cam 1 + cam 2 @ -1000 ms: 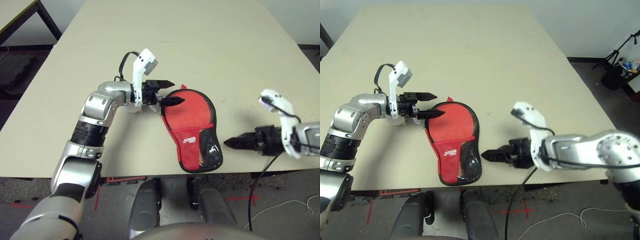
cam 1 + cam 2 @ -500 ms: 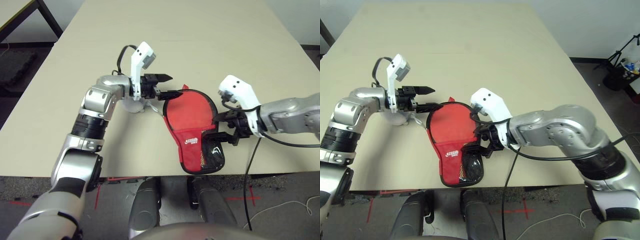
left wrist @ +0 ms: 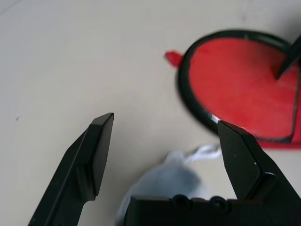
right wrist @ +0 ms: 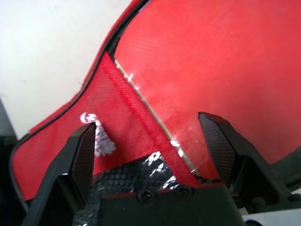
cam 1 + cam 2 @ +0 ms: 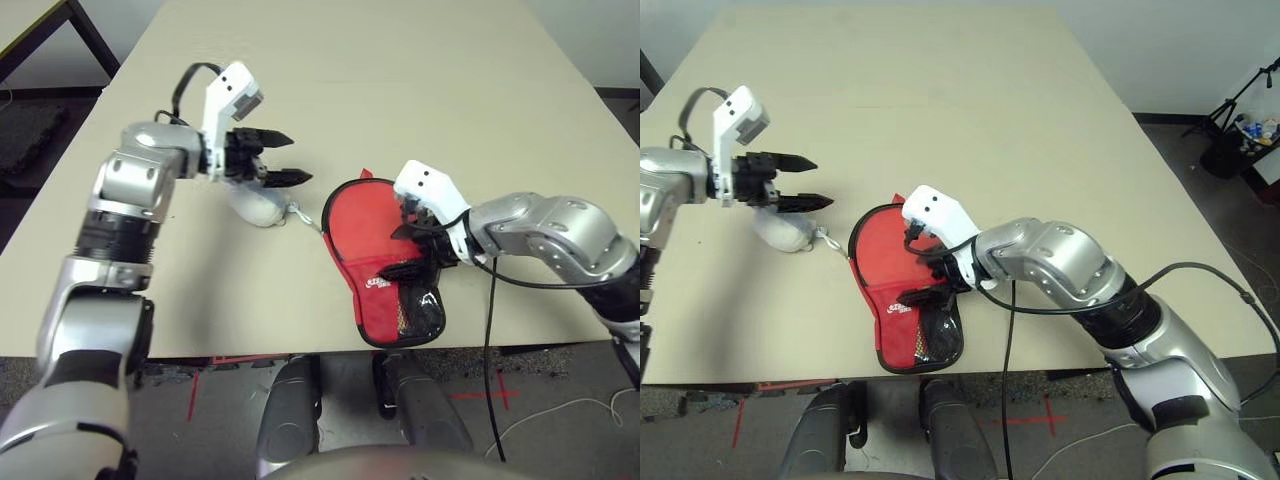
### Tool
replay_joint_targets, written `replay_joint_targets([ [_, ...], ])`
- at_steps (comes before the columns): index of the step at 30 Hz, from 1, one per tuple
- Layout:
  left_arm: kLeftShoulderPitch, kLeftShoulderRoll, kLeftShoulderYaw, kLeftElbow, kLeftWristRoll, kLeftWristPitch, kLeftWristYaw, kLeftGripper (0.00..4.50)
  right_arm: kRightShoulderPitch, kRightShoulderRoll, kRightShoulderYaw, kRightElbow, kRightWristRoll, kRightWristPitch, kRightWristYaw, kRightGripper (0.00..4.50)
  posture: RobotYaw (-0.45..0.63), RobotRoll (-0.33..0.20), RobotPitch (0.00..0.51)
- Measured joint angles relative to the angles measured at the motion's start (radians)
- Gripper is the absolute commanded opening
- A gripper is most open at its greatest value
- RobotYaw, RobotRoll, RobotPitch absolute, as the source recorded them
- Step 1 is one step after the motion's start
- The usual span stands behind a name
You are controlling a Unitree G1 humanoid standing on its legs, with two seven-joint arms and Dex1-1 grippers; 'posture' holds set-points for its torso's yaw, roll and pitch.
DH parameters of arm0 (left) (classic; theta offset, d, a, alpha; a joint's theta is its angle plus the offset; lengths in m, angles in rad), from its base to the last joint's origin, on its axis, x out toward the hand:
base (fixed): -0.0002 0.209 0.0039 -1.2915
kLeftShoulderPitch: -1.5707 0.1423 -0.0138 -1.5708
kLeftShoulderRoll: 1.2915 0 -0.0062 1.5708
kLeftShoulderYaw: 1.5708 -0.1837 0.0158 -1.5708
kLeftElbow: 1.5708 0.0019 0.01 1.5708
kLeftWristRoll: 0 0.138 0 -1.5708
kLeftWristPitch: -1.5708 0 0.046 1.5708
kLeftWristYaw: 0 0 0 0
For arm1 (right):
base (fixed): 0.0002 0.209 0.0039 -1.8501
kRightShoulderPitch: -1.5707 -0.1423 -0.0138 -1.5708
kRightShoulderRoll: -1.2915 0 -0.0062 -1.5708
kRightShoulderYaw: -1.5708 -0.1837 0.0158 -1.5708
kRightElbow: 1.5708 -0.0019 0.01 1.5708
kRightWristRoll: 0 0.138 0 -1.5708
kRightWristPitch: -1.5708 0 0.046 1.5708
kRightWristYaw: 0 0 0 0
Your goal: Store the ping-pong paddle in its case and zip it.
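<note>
**Both my grippers spread wide, the case flat at the table's near edge**

My left gripper (image 5: 282, 158) hangs above the table (image 5: 400, 90) with its two black fingers far apart and nothing between them. It sits over the white pom-pom (image 5: 256, 207), which lies on the tabletop just left of the case (image 5: 375, 245) and joins it by a short white cord. From my left wrist I see the pom-pom blurred beneath my fingers (image 3: 96, 150) and the round end of the case beyond them.

My right gripper (image 5: 408, 252) is down over the middle of the case, fingers spread wide with nothing gripped. Whether the tips touch the fabric I cannot tell. From my right wrist, my fingers (image 4: 84, 153) straddle the seam where the red pocket flap with the white logo meets the round red face, with black mesh close below.

The case lies flat near the front edge of the table, round end away from me, narrow end with the mesh pocket toward me. I cannot make out the ping-pong paddle itself.
</note>
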Motion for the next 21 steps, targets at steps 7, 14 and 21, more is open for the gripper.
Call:
replay_joint_targets([
  [7, -0.017, 0.061, -0.033, 0.027, 0.046, 0.0, -0.074, 4.5, 0.019, 0.021, 0.005, 0.037, -0.123, -0.061, 0.069, 4.47, 0.03, 0.0, 0.141],
  [14, 0.009, 0.084, -0.09, 0.046, 0.125, -0.055, -0.104, 4.5, 0.027, 0.061, 0.005, 0.069, -0.202, -0.088, 0.111, 4.47, 0.03, 0.0, 0.143],
  [21, 0.055, 0.081, -0.155, 0.109, 0.225, -0.134, -0.097, 4.5, 0.027, 0.092, -0.002, 0.093, -0.247, -0.088, 0.133, 4.47, 0.02, 0.0, 0.142],
])
